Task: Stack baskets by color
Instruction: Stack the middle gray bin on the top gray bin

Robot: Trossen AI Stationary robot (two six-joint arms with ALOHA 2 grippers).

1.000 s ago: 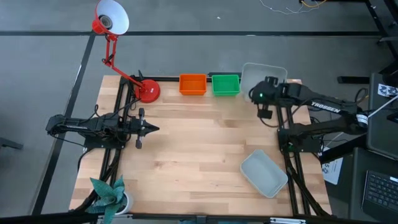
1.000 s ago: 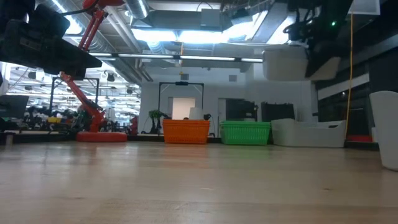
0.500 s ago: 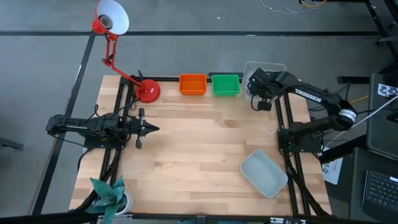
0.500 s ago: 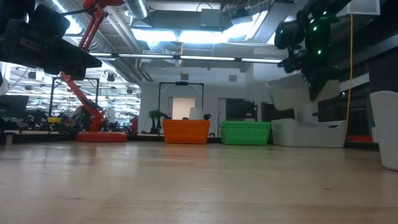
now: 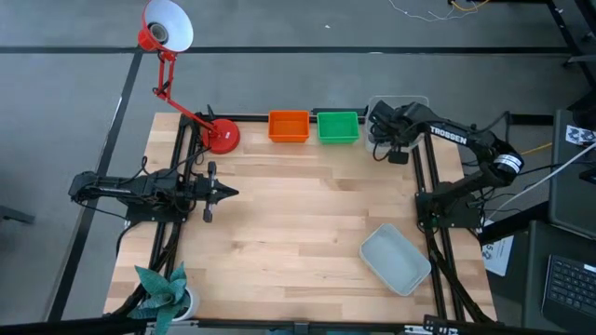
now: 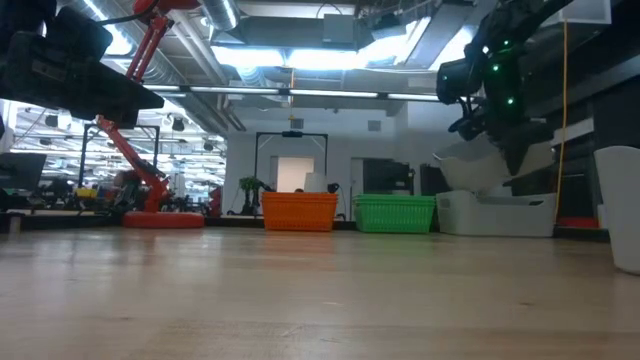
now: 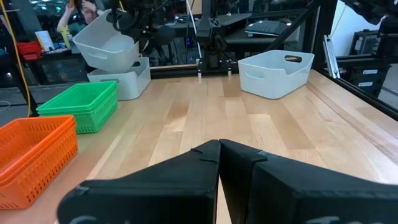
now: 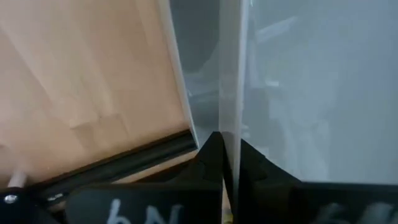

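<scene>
An orange basket point(image 5: 288, 127) and a green basket point(image 5: 338, 127) stand side by side at the table's far edge. To their right a grey-white basket point(image 7: 121, 81) rests on the table. Just over it hangs a second grey-white basket point(image 7: 106, 43), tilted, with my right gripper point(image 5: 384, 130) shut on it. A third grey-white basket point(image 5: 396, 259) lies at the near right. At the table's left, my left gripper point(image 5: 228, 193) is shut and level, with nothing in it. My right gripper pinches a thin side wall point(image 8: 229, 134) of the upper grey-white basket, one finger inside it and one outside. The fingers come slanting down from above. The basket hangs tilted below them point(image 6: 480, 165). Whether it touches the basket beneath cannot be told.
A red desk lamp stands with its round base point(image 5: 223, 137) at the far left, left of the orange basket. A green paper plant point(image 5: 163, 288) sits at the near left corner. Bare wood fills the table's middle.
My right gripper has gone down and toward the far edge with the grey-white basket, tipping further downward. The basket has sunk from high above the table to just over the other grey-white basket, and now hangs tilted.
</scene>
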